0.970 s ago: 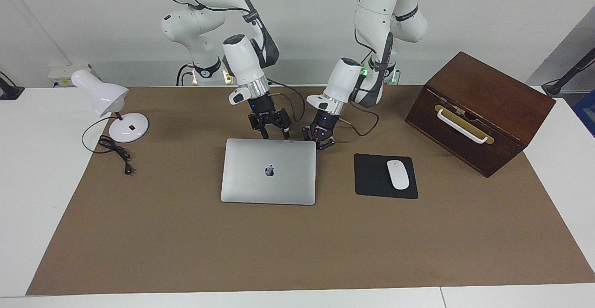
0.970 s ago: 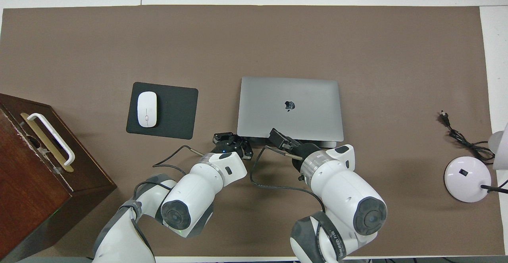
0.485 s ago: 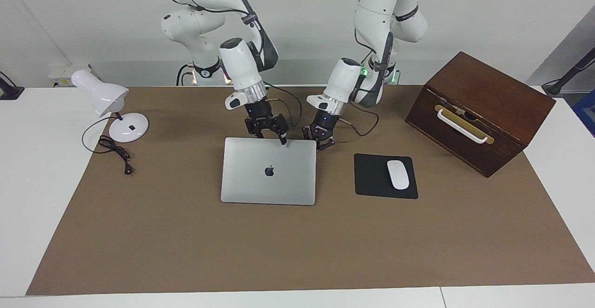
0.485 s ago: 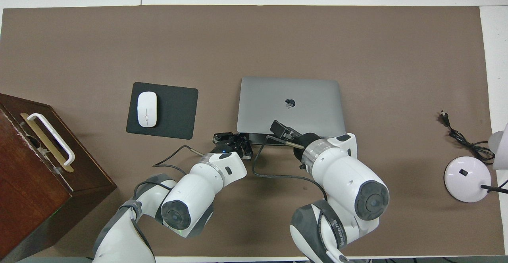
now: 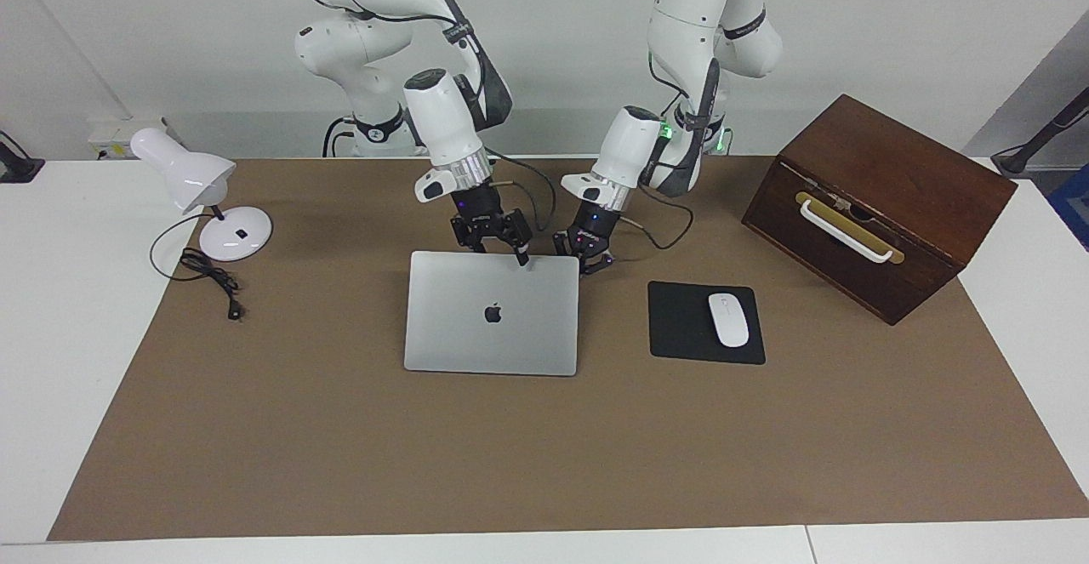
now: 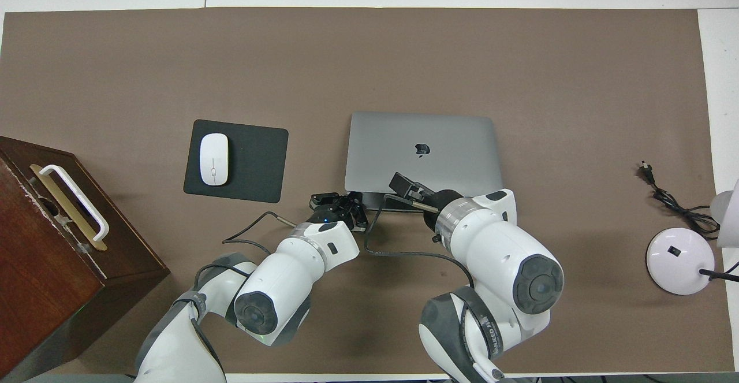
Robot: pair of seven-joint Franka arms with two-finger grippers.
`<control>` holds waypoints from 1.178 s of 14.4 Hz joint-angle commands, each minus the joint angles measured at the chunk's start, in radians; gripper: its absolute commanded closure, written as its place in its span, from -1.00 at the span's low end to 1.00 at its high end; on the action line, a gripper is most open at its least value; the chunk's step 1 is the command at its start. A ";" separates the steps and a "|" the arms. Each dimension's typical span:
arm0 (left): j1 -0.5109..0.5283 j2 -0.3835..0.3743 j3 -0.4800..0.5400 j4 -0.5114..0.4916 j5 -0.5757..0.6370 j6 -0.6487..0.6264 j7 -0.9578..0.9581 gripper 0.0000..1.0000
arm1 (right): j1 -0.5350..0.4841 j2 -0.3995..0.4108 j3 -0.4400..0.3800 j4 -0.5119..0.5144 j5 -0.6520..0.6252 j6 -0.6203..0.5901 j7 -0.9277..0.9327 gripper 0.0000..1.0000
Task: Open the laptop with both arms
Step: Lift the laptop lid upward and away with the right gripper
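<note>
Facing view shows the laptop [image 5: 492, 312] lying flat in the middle of the brown mat [image 5: 340, 428], lid a touch raised at the edge nearest the robots (the overhead view shows a dark strip of the base peeking out under that edge). The right gripper [image 5: 498, 245] is down at that near edge, one fingertip [image 5: 523, 259] on the lid close to the corner toward the left arm's end; its fingers are spread, not pinched on the lid edge. The left gripper [image 5: 593, 258] sits low just beside that same near corner, off the side of the laptop, fingertips pressed together with nothing between them. Overhead view has both wrists crowding the laptop's near edge, left gripper [image 6: 340, 203] at the corner, right gripper [image 6: 404, 185] over the lid. Mouse pad [image 5: 681, 326] with the white mouse [image 5: 728, 319] sits beside the laptop toward the left arm's end, wooden box [image 5: 876, 202] farther along, desk lamp [image 5: 204, 198] at the right arm's end.
</note>
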 commanded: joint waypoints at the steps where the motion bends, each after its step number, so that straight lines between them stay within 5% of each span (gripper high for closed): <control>1: -0.014 0.051 0.016 0.025 -0.006 0.017 0.015 1.00 | -0.018 0.036 0.002 0.080 0.011 -0.062 -0.040 -1.00; 17: -0.014 0.059 0.016 0.032 -0.005 0.017 0.015 1.00 | -0.062 0.090 -0.003 0.273 -0.050 -0.277 -0.086 -1.00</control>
